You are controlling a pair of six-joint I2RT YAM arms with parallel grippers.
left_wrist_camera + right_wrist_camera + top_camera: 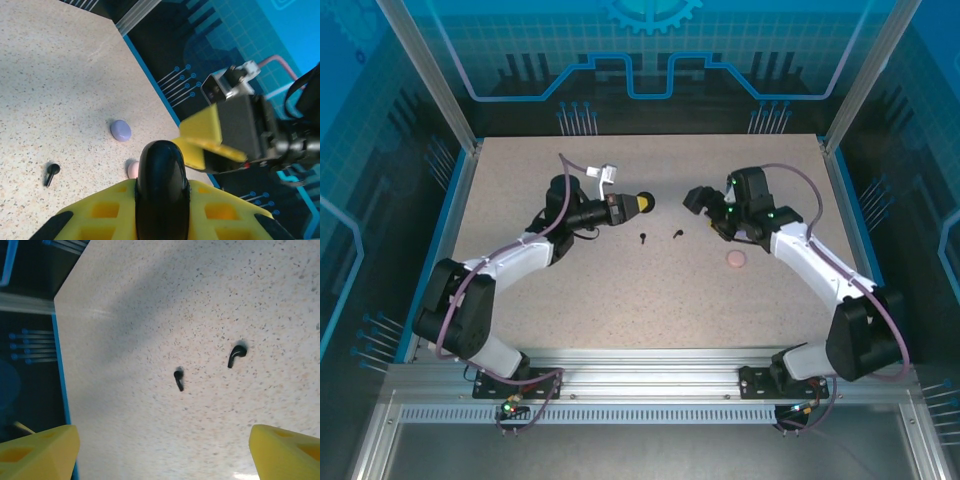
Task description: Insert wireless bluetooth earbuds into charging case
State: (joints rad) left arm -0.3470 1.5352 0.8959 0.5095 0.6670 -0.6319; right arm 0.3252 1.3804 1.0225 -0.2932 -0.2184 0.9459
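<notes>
Left claw (642,203) holding probable case (161,180), 2 earbuds (236,355)

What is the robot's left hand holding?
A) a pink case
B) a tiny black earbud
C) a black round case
C: a black round case is pinched between the yellow fingers of the left gripper, while both black earbuds lie on the table.

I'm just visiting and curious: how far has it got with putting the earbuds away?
Nothing looks stowed yet. In hand: the left claw grips the black case. Left to do: one black earbud and a second black earbud lie loose on the table, and the right claw is open, holding nothing.
</notes>
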